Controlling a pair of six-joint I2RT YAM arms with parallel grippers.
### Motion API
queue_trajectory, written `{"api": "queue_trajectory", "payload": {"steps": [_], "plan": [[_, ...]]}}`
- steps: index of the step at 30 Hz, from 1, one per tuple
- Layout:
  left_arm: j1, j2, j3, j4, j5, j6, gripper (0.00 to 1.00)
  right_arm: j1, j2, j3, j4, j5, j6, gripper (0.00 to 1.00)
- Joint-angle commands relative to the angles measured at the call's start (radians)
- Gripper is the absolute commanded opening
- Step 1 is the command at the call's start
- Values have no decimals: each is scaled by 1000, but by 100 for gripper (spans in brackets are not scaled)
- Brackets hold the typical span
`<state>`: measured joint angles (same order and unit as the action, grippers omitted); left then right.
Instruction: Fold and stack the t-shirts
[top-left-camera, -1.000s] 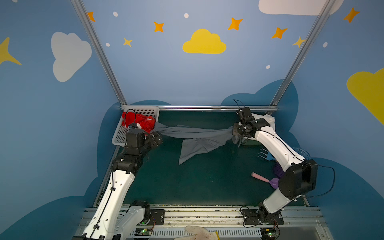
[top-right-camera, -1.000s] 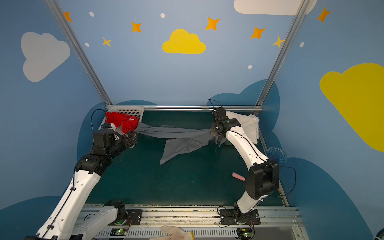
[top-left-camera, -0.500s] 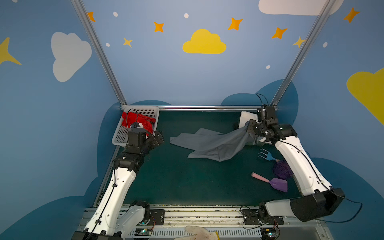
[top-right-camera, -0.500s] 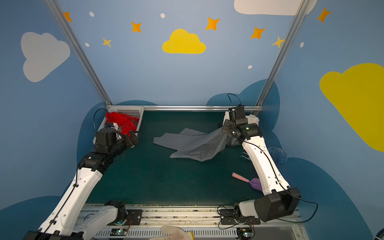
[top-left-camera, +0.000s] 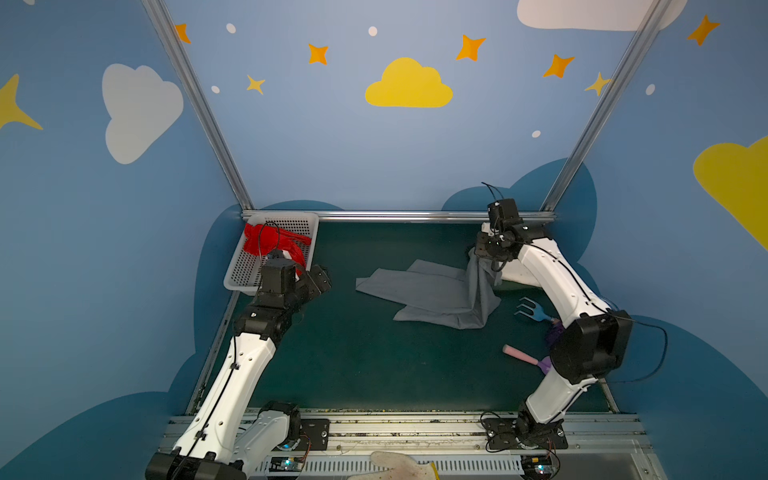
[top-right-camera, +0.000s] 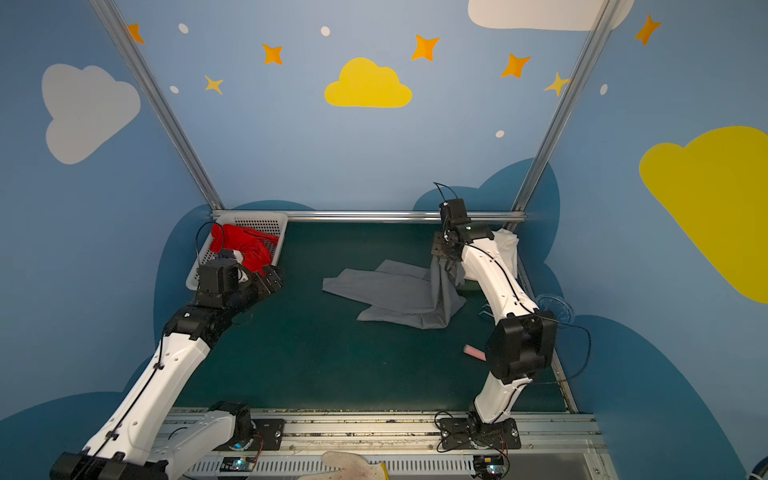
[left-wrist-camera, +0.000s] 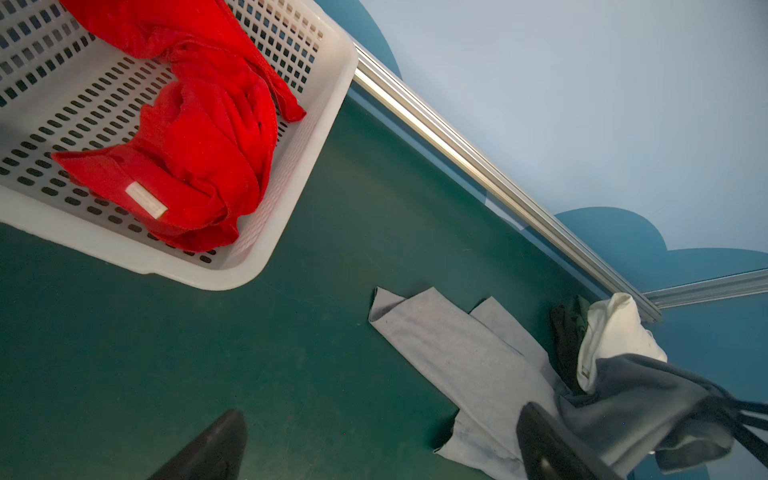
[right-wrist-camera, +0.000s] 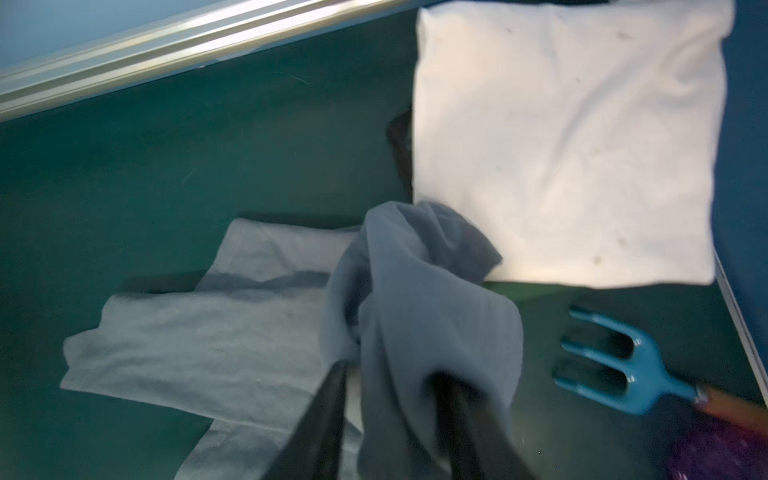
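Note:
A slate grey t-shirt (top-left-camera: 428, 295) (top-right-camera: 395, 291) lies crumpled on the green mat right of centre. One end rises to my right gripper (top-left-camera: 484, 253) (top-right-camera: 442, 257). In the right wrist view that gripper (right-wrist-camera: 395, 395) has its jaws parted, and the grey cloth (right-wrist-camera: 415, 291) hangs bunched between and over the fingers. A folded cream-white t-shirt (right-wrist-camera: 561, 145) (top-right-camera: 509, 249) lies just beyond, in the back right corner. The red t-shirt (top-left-camera: 270, 243) (left-wrist-camera: 199, 137) lies bunched in the basket. My left gripper (top-left-camera: 322, 278) (left-wrist-camera: 382, 444) hovers open and empty beside the basket.
The white perforated basket (top-left-camera: 237, 282) (left-wrist-camera: 291, 199) stands at the back left. A blue toy fork (top-left-camera: 534, 311) (right-wrist-camera: 615, 365), a pink-handled scoop (top-left-camera: 523, 357) and a purple bundle (top-left-camera: 555, 332) lie along the right edge. A metal rail (top-left-camera: 395, 215) bounds the back.
My right gripper carried the grey t-shirt's end rightward toward the back right corner, dragging the cloth away from the basket. Its jaws have now parted. The left arm barely moved.

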<state>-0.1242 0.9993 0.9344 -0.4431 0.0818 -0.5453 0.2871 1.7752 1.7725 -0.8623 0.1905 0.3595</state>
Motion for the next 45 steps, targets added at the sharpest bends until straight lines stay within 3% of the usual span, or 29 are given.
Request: {"api": "queue_trajectory", "payload": {"steps": [1,6,10,16,23,30,37,45], "plan": [[-6,-3,-6,10,11,-11,100,81,-3,70,-84,-15,-106,88],[-10,-26,-43,46,-19,-27,100,229,-46,-64,-96,-1,-75,92],[-10,-26,-60,72,-22,-34,100,367,-84,-227,-1,-121,-10,92],[-9,-14,-62,78,-25,-38,100,541,15,-274,42,-226,55,89],[-7,-30,-81,82,-27,-42,100,589,117,-308,100,-159,106,84],[-8,-69,-99,75,-49,-41,100,588,242,-214,81,-96,94,80],[-6,-81,-105,65,-54,-39,100,571,344,-139,45,16,103,65],[-6,-69,-111,80,-37,-44,100,522,331,-167,87,-22,98,26]]}}
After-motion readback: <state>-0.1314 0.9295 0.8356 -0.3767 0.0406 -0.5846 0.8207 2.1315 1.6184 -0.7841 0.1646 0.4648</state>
